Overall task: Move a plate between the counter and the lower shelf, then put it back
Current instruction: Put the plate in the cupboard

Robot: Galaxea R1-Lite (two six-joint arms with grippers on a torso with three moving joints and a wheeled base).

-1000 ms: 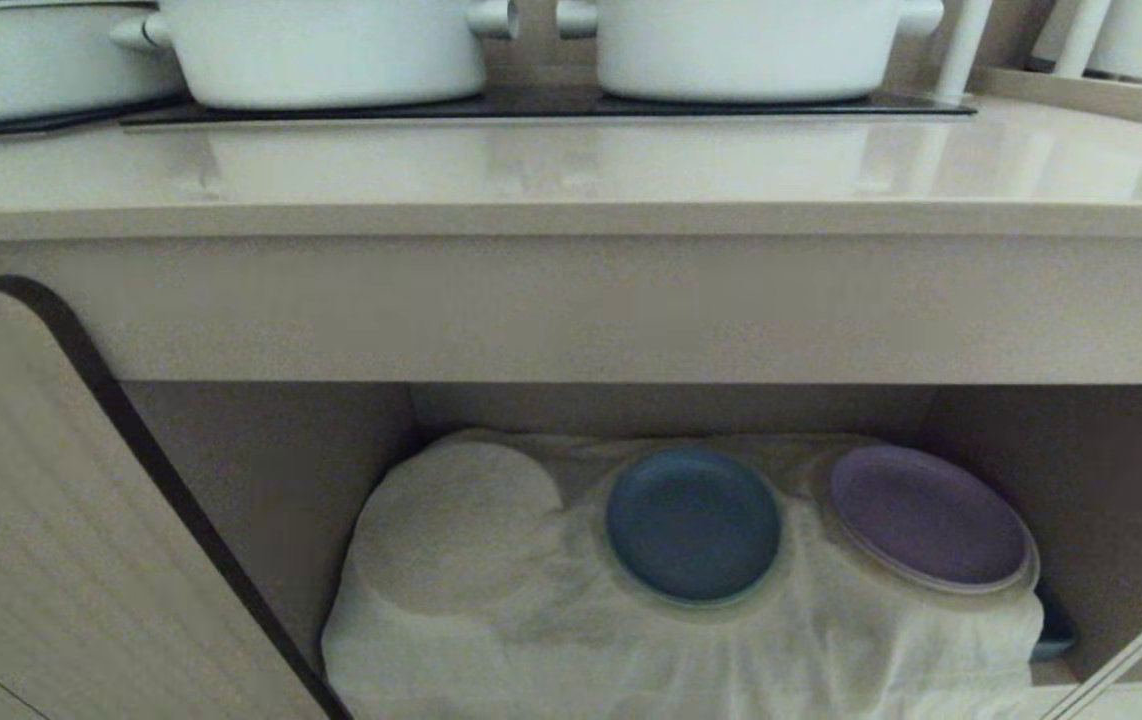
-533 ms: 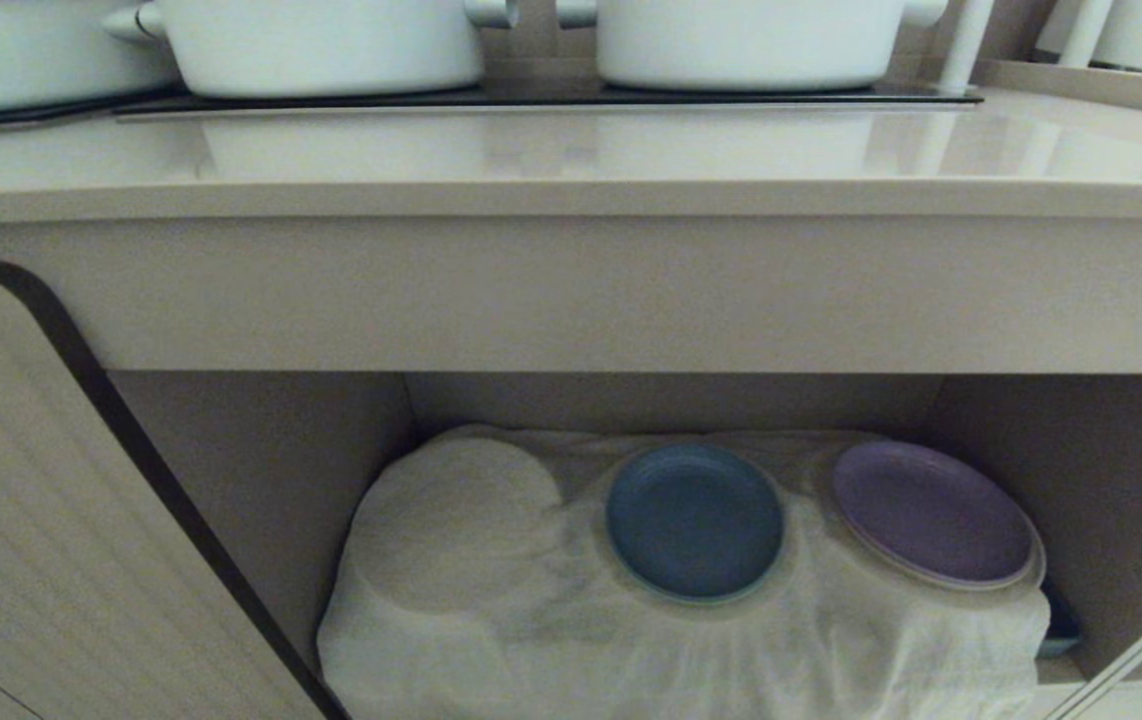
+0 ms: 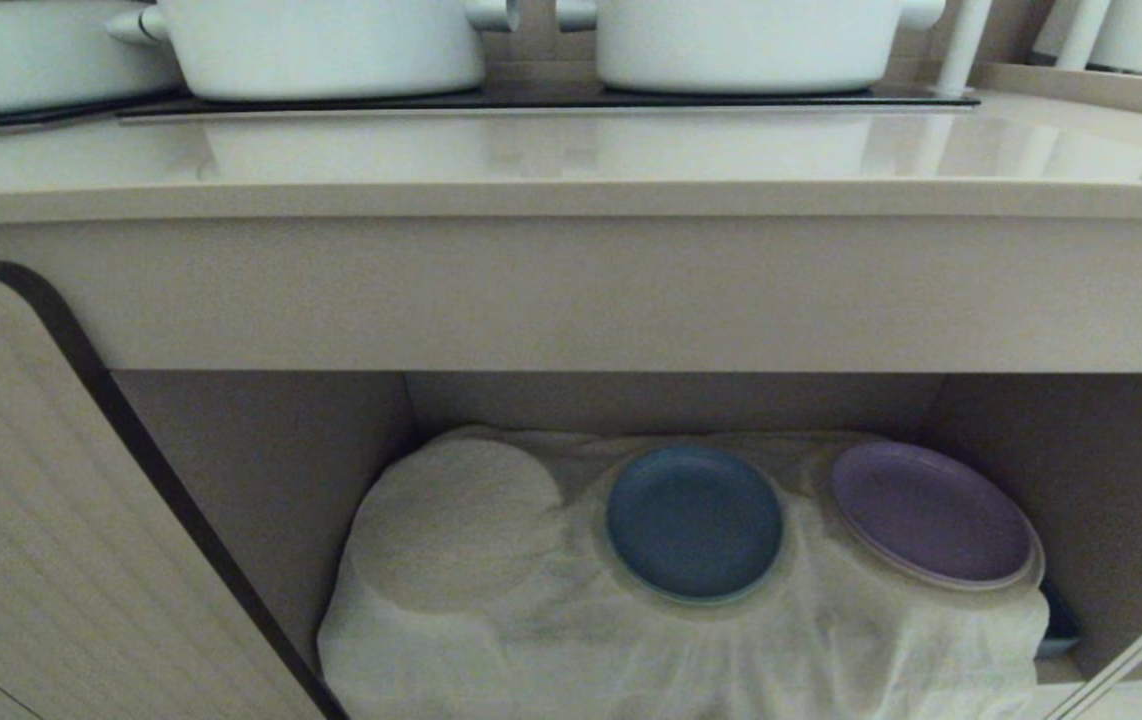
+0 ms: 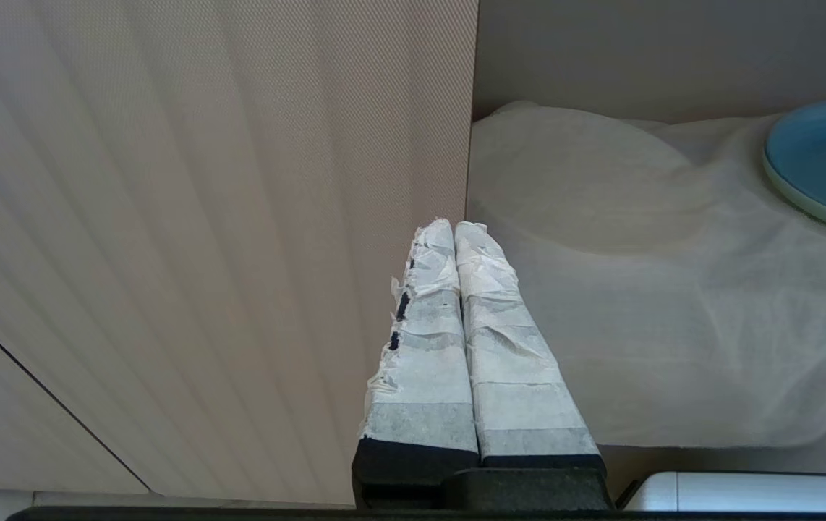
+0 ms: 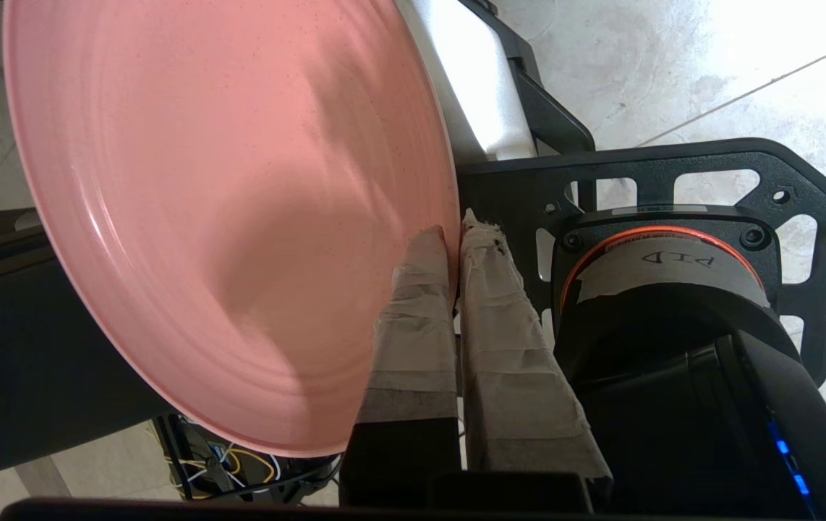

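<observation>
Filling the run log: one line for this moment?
right gripper: shut on pink plate | left gripper: shut, idle | lower shelf: blue plate, purple plate

My right gripper (image 5: pixel 454 239) clamped, taped fingers (image 5: pixel 413 318) pinching rim of pink plate (image 5: pixel 225 210), held over robot base. My left gripper (image 4: pixel 454 230) empty, taped fingers pressed together. Neither arm in head view.

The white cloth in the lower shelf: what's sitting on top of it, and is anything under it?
On the cloth sit a blue plate and a purple plate. Left of them a round bulge lifts the cloth; whatever makes it is covered.
</observation>
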